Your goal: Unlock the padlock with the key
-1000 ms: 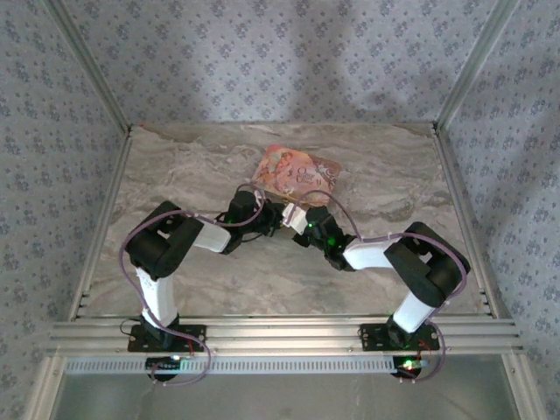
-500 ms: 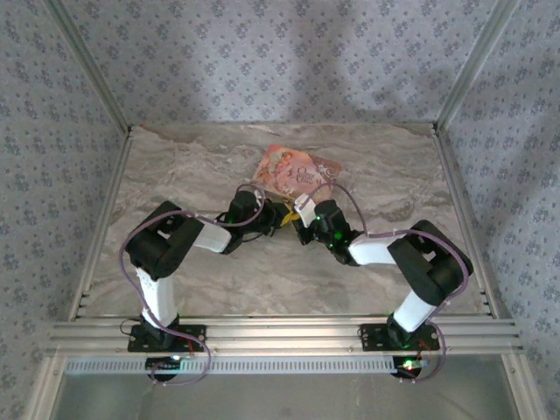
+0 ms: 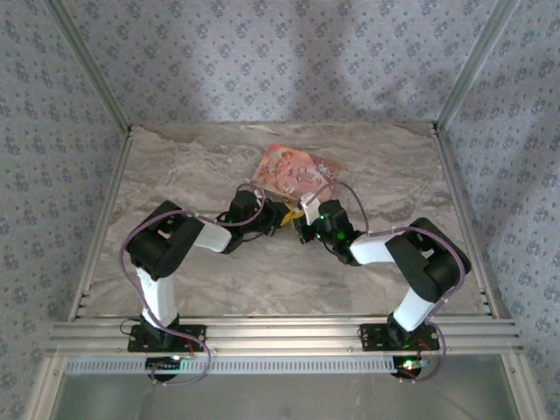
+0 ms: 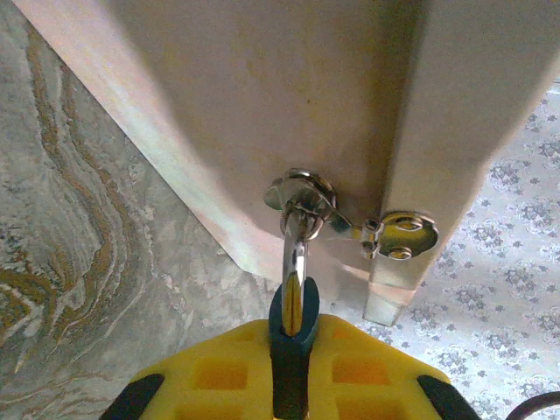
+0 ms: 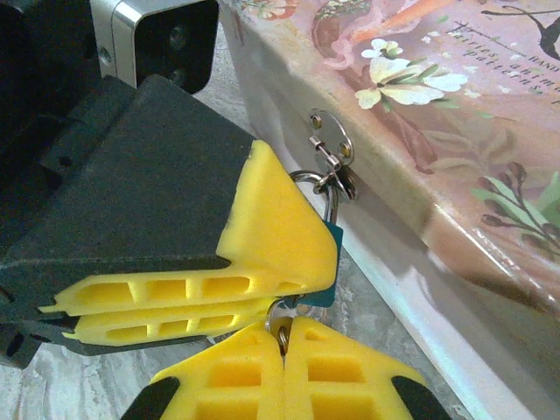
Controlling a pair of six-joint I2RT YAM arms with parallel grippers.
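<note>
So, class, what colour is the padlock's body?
Dark teal; the padlock shows best in the left wrist view.

A flat pink box (image 3: 297, 171) lies near the back of a grey, stone-look table (image 3: 192, 166). Its lid has painted flowers and some small words, too blurry to read. A shiny metal clasp (image 5: 335, 149) sits on its side. Blue flowery walls (image 3: 262, 61) stand around. Silver bars (image 3: 280, 332) run along the front.
</note>
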